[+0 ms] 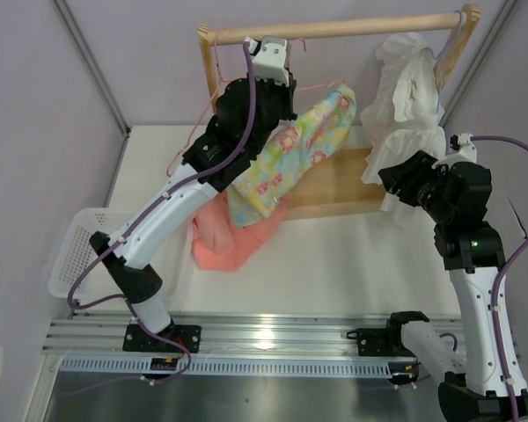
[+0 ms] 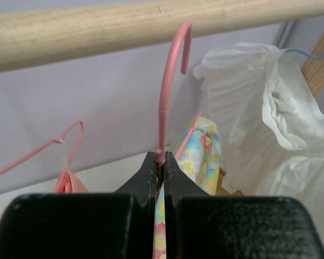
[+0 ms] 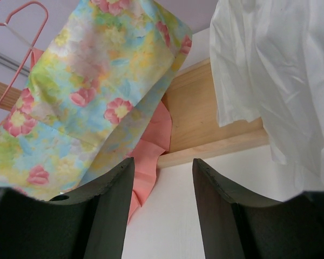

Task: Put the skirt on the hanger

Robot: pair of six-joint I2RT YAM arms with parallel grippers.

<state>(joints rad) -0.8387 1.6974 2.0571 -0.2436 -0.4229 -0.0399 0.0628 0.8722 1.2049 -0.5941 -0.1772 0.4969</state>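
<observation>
1. At centre of the left wrist view, my left hand [image 2: 159,162] is clamped on the hanger [image 2: 163,97] stem; its hook reaches the wooden rail [image 2: 70,29] along the top.
2. Mid-frame in the top view, the skirt [image 1: 297,148] hangs below that hand, over the salmon garment [image 1: 229,242].
3. My right hand [image 3: 162,167] has its fingers apart, holding nothing, near the white garment [image 3: 281,70].

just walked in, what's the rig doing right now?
The left gripper is shut on the neck of the pale-pink hanger, holding its hook up at the wooden rod. Whether the hook is over the rod is unclear. The floral skirt hangs from that hanger. The right gripper is open and holds nothing, near the white ruffled garment.
</observation>
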